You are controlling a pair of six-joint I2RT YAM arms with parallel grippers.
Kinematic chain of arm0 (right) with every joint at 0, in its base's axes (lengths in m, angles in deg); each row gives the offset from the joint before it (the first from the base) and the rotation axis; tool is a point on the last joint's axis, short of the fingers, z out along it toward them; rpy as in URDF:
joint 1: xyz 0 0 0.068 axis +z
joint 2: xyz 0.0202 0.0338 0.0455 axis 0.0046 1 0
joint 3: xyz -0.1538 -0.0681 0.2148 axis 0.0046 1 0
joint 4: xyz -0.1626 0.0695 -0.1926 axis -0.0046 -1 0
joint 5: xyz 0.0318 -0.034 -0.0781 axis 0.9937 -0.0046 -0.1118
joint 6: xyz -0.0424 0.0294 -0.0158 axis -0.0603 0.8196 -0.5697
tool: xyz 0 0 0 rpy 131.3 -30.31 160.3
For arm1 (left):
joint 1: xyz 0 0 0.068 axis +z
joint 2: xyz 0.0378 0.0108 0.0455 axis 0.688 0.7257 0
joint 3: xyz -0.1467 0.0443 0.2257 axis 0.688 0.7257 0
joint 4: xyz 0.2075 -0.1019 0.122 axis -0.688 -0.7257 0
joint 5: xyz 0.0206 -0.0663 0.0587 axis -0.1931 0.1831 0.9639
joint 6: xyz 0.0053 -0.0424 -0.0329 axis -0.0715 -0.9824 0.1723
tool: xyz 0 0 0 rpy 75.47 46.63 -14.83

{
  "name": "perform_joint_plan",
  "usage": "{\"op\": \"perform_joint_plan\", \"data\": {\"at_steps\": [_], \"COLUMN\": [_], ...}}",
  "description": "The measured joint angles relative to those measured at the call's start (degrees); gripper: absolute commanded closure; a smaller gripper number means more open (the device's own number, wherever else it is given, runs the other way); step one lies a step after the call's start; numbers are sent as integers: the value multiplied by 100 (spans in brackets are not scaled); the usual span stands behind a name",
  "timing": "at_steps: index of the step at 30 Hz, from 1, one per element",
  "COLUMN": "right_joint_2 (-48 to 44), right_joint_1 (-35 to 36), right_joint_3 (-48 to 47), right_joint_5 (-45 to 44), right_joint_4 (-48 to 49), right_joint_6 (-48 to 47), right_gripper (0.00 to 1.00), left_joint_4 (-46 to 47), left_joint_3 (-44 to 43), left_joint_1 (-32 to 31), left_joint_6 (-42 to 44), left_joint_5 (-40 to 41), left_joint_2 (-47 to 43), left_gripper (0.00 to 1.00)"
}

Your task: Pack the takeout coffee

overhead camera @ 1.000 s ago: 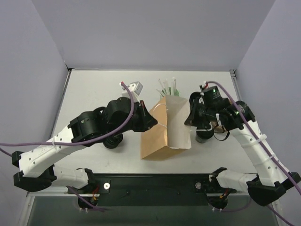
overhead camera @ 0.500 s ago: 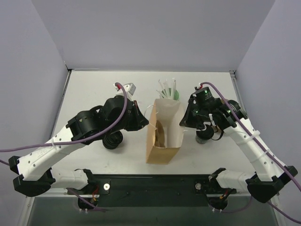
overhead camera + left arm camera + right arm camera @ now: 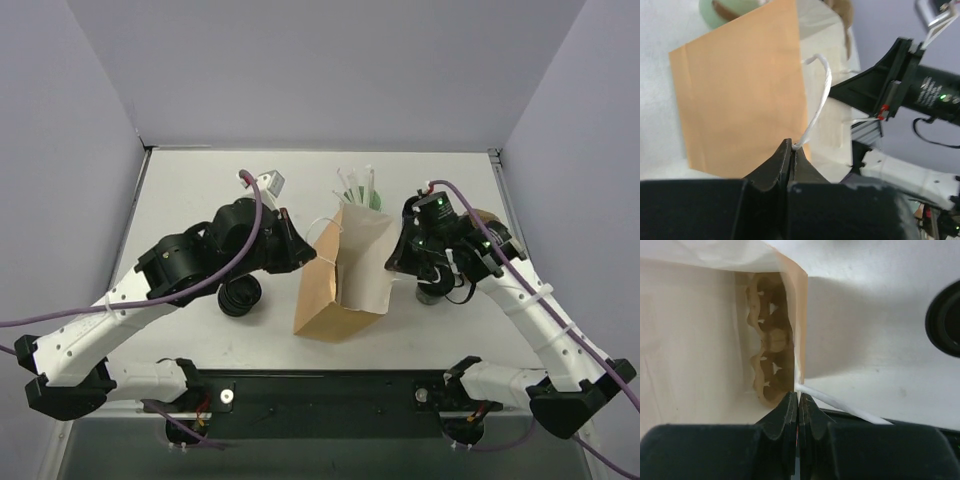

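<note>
Holding the bag open is the step in hand: the left gripper [image 3: 790, 148] has its fingers closed tight on the left white cord handle [image 3: 822, 90], and the right gripper [image 3: 798, 399] has its fingers pinched shut on the right white cord handle [image 3: 840, 406]. Between them the two handles are drawn apart, left and right, so the mouth of the brown kraft paper bag [image 3: 325, 295] gapes in the middle of the white table [image 3: 200, 190]. Looking down inside from the right wrist, a brown moulded-pulp cup carrier [image 3: 767, 340] sits deep in the bag, its cells unfilled as far as can be seen. The small black paper takeout coffee cup with its black lid [image 3: 432, 293] is not in yet; it stands on the table just right of the bag, half hidden under the right arm. The mint-green cup with white straws [image 3: 358, 195] waits just beyond the bag on the far side. My call is that packing has barely begun. Next, one gripper has to give up its handle, most likely the right since the coffee is on its side, then take the cup upright and lower it into the carrier while the other gripper keeps the mouth wide. As for writing, the bag's faces show plain with no logo, and small white print on the right arm's black housing is too small to read.
</note>
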Motion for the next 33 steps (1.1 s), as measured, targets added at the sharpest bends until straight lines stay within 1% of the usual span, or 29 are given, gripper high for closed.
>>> {"op": "perform_joint_plan", "data": {"at_steps": [2, 4, 6, 8, 10, 11, 13, 16, 17, 19, 22, 25, 27, 28, 30, 32, 33], "right_joint_2": [9, 142, 251, 367, 442, 431, 299, 68, 17, 87, 448, 586, 501, 380, -4, -450, -671], "right_joint_1": [-2, -9, -39, -50, -48, -48, -42, -11, 0, 0, -15, 20, 127, 205, 380, 551, 619], "right_joint_3": [496, 588, 354, -190, -907, -1082, -1191, -654, -330, 7, -70, -557, -817, -800, -437, 170, 529], "right_joint_5": [33, 48, 98, 142, 157, 157, 144, 98, 87, 92, 94, 72, -42, -68, -133, -201, -223], "right_joint_4": [-22, -72, -129, -245, -210, -175, -68, 44, 13, -87, -229, -223, -70, 107, 551, 977, 1158], "right_joint_6": [4, 4, 22, 50, 111, 133, 219, 278, 284, 278, 251, 186, 55, -31, -229, -459, -568], "right_gripper": [100, 100, 100, 100, 100, 100, 100, 100, 100, 100, 100, 100, 100, 100, 100, 100, 100], "left_joint_4": [-26, -203, -363, -584, -595, -549, -420, -184, -118, -168, -345, -442, -269, -28, 533, 1335, 1515], "left_joint_3": [640, 691, 321, -494, -1224, -1475, -1565, -756, -350, 66, -4, -584, -778, -671, -98, 953, 1449], "left_joint_1": [4, 20, 35, 35, 31, 17, -17, -48, -39, 15, 96, 94, 4, -59, -177, -278, -302], "left_joint_6": [-57, -46, 13, 94, 181, 208, 214, 195, 179, 177, 232, 422, 664, 813, 1102, 1305, 1364], "left_joint_5": [-107, -144, -149, -138, -111, -94, -59, -81, -114, -199, -258, -236, -210, -240, -330, -498, -579], "left_joint_2": [-149, -13, 269, 632, 879, 927, 833, 378, 238, 190, 487, 769, 726, 577, 96, -603, -922], "left_gripper": [100, 100, 100, 100, 100, 100, 100, 100, 100, 100, 100, 100, 100, 100, 100, 100, 100]}}
